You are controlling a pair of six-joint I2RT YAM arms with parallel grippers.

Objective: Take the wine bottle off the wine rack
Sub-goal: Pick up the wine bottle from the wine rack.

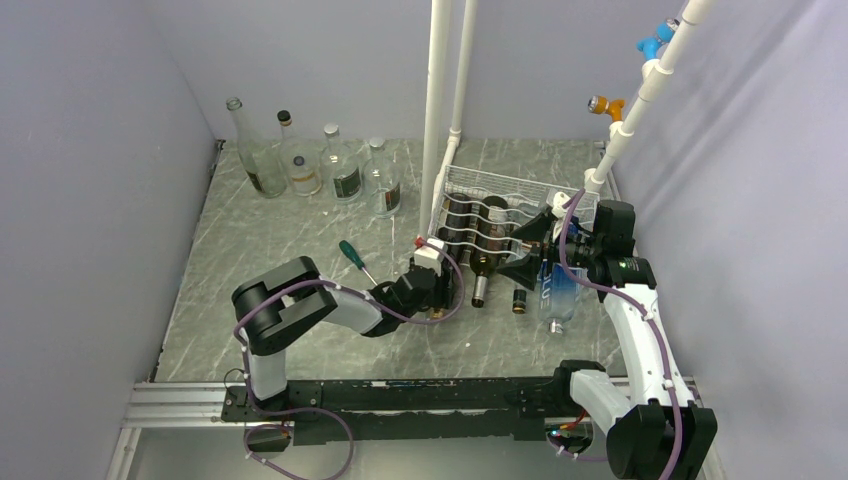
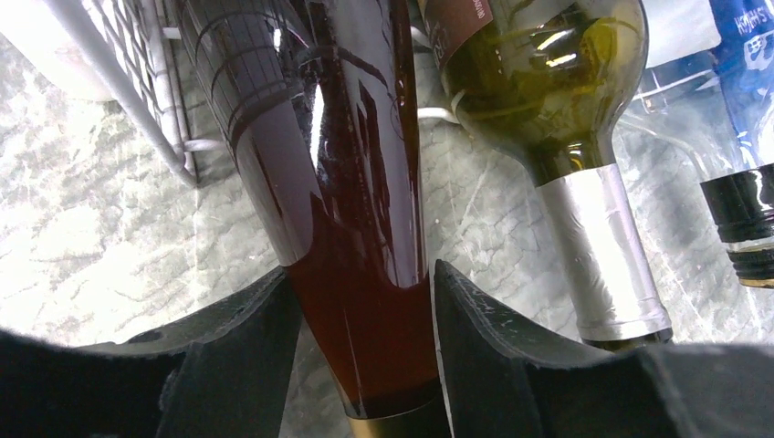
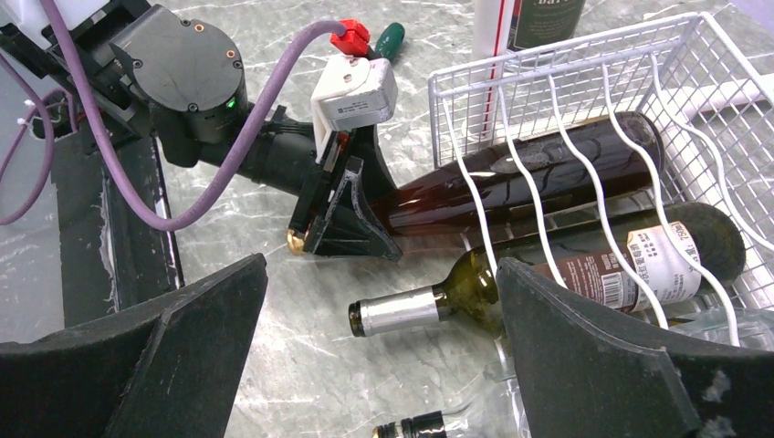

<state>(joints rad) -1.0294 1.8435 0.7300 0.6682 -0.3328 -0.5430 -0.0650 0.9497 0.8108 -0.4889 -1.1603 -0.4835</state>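
Wine bottle [image 3: 520, 187], dark reddish-brown glass, lies on its side at the left end of the wine rack [image 1: 510, 188]. Its body is under the wavy white wires and its neck sticks out toward the arms.

All of this sits on a grey marbled table [image 1: 270, 250] walled in by plain grey panels. Two white pipes [image 1: 435, 110] rise just beside the rack's left corner, and another slants up at its right. The rack stands at the back right of the table, with a grid basket above the scalloped wires.

The left gripper [image 2: 360, 269] reaches in low from the front. Its black fingers [image 2: 246, 347] lie against both sides of the bottle where the shoulder tapers into the neck, closing on it. The right gripper [image 3: 381, 265] hangs over the rack's front edge with its fingers spread wide and nothing between them.

Next to the dark bottle lies an olive-green bottle [image 3: 470, 283] with a silver foil neck and a brown label, also pointing out of the rack. A clear bottle [image 1: 560, 290] with blue print lies further right, under the right arm. Between those two a smaller black-capped neck [image 3: 420, 427] shows.

Four clear glass bottles [image 1: 320, 160] stand upright in a row at the back left, well apart from the rack. A green-handled screwdriver [image 1: 352, 254] lies on the table near the left arm's wrist. A gold cap [image 3: 294, 240] closes the dark bottle's mouth, just past the left fingers.
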